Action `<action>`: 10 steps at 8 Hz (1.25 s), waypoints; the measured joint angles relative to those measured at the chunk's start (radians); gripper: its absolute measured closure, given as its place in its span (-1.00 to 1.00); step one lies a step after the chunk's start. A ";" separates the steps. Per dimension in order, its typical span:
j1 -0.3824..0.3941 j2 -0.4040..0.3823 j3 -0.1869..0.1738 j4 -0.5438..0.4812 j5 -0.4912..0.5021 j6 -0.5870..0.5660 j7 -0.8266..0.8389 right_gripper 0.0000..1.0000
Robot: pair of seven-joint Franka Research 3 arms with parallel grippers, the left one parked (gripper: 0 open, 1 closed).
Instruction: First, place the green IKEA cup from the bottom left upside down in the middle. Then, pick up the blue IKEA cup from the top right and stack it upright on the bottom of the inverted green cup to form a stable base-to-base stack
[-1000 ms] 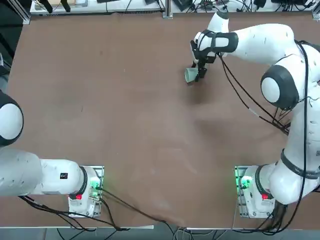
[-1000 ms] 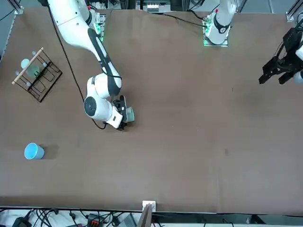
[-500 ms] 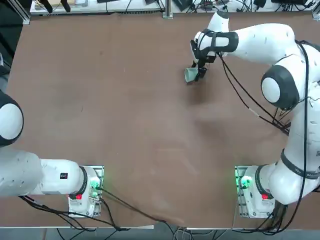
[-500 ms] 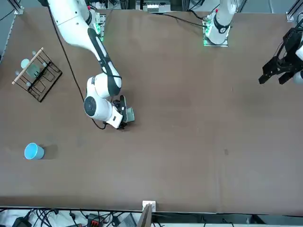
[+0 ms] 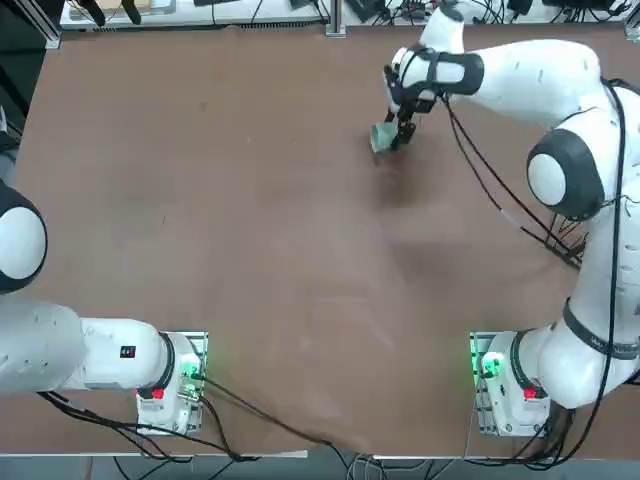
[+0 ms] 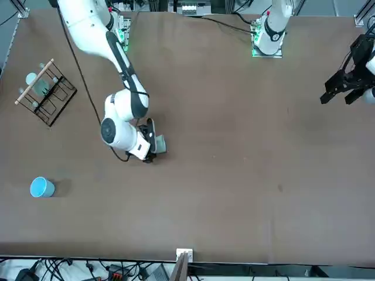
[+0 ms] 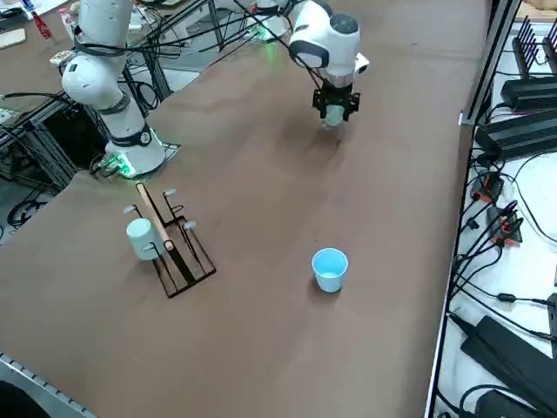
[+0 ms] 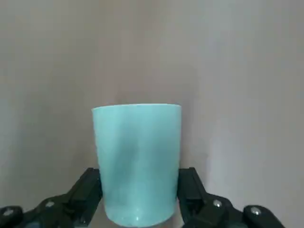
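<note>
The pale green cup (image 8: 137,161) sits between the fingers of my right gripper (image 8: 140,179), and both pads press on its sides. In the top view the green cup (image 5: 382,137) is at the far middle-right of the table, tilted, with the right gripper (image 5: 396,133) shut on it. The front view shows this green cup (image 6: 160,144) beside the gripper (image 6: 152,145), and the side view shows the cup (image 7: 332,121) under the gripper (image 7: 335,111). The blue cup (image 6: 42,187) stands upright and alone near a table corner (image 7: 329,268); it is outside the top view.
A black wire rack (image 6: 47,93) with a wooden bar stands near the table's side and carries a pale cup (image 7: 139,237). Cables and power strips (image 7: 513,131) lie beyond the table edge.
My right gripper has drawn in on the green cup and shifted slightly toward the far edge in the top view, the cup moving with it. The blue cup has not moved.
</note>
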 joint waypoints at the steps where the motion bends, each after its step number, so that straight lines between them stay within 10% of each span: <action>1: -0.026 -0.016 -0.006 0.025 -0.016 -0.054 -0.003 -0.74; 6: -0.095 -0.064 -0.116 0.199 -0.292 -0.457 0.275 -0.74; 10: -0.053 -0.060 -0.117 0.265 -0.592 -0.698 0.656 -0.74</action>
